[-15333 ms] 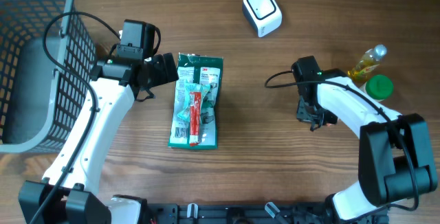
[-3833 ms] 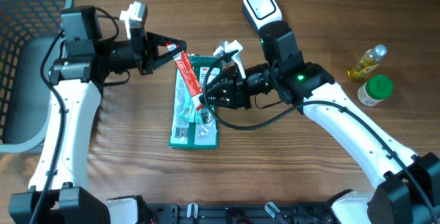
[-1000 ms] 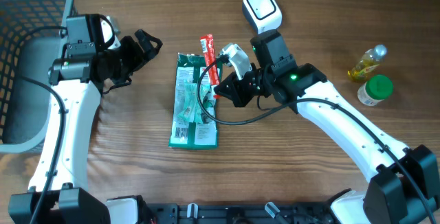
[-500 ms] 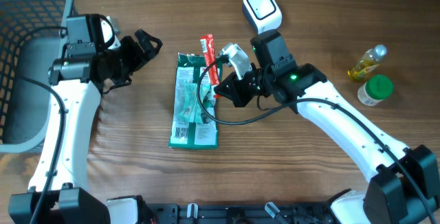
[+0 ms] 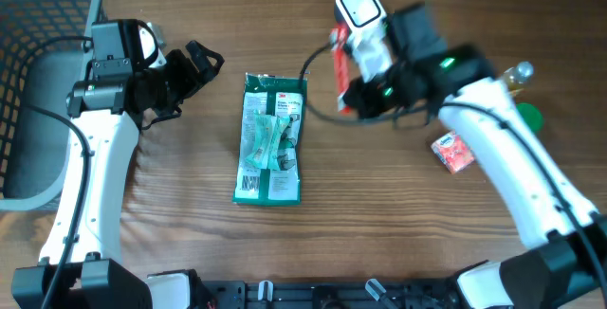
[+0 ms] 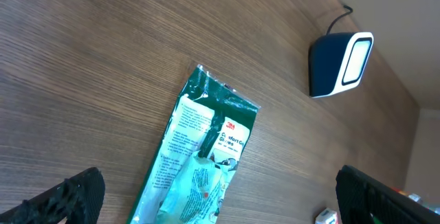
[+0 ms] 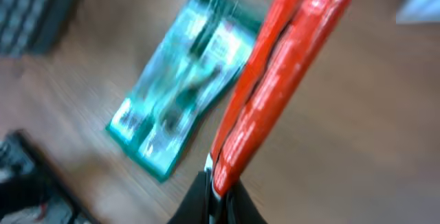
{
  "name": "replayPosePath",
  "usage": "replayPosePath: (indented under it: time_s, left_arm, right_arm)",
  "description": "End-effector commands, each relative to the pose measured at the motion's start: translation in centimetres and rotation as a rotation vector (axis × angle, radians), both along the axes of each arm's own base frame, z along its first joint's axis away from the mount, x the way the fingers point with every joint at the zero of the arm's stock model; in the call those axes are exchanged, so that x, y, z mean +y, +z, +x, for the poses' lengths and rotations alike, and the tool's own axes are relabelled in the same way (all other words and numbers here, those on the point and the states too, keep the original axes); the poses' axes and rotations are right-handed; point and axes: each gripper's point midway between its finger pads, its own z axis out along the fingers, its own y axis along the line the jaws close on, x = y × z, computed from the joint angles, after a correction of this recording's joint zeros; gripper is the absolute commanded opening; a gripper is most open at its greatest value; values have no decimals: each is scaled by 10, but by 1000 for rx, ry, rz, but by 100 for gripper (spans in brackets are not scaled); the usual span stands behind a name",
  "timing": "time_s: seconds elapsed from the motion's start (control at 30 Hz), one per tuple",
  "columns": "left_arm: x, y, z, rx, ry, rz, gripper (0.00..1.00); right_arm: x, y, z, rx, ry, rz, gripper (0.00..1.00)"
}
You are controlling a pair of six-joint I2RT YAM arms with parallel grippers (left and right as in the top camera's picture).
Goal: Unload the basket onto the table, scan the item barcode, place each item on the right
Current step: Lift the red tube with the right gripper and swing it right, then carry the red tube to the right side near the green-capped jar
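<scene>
The item, a long red tube (image 5: 340, 63), hangs in my right gripper (image 5: 353, 100), which is shut on its lower end. It sits just below the white barcode scanner (image 5: 358, 6) at the back of the table. In the right wrist view the red tube (image 7: 282, 73) rises from the shut gripper (image 7: 218, 200), and the picture is blurred. My left gripper (image 5: 204, 63) stands open and holds nothing, left of a green package (image 5: 270, 138). The left wrist view shows that package (image 6: 199, 155) and the scanner (image 6: 340, 62) beyond its wide-apart fingers (image 6: 69, 196).
A grey wire basket (image 5: 38, 25) fills the far left. A small red-and-white packet (image 5: 452, 151) lies at the right, near a yellow bottle (image 5: 512, 81) and a green-lidded jar (image 5: 524, 118) partly hidden by the right arm.
The right arm has swung right and back, carrying the red tube from above the green package to just under the scanner. The left arm has not moved.
</scene>
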Motion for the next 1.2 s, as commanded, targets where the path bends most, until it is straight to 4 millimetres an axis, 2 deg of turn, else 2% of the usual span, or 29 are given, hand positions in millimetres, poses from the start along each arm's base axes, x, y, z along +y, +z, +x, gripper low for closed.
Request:
replayPosePath:
  time_s: [0.0, 0.13, 0.23, 0.33, 0.5, 0.7, 0.87, 1.17]
  left_arm:
    - [3, 12, 1, -35, 1, 13, 100]
    - [3, 12, 1, -35, 2, 13, 100]
    - [3, 12, 1, -35, 1, 13, 100]
    - [3, 12, 1, -35, 2, 13, 100]
    - [3, 12, 1, -35, 2, 13, 100]
    - [3, 12, 1, -35, 1, 13, 100]
    - [3, 12, 1, -35, 1, 13, 100]
    - [3, 12, 1, -35, 1, 13, 100]
  right_arm:
    - [-42, 31, 36, -186, -41, -272, 4]
    - [-77, 33, 58, -282, -83, -500, 4]
    - [-94, 21, 73, -300, -84, -642, 4]
    - [-92, 6, 86, -301, -47, -678, 4]
    - [-85, -35, 107, -273, 76, -748, 4]
    - [-106, -75, 127, -232, 65, -940, 4]
    - [-117, -87, 142, -249, 113, -1085, 4]
    - [-107, -81, 171, -373, 49, -1076, 4]
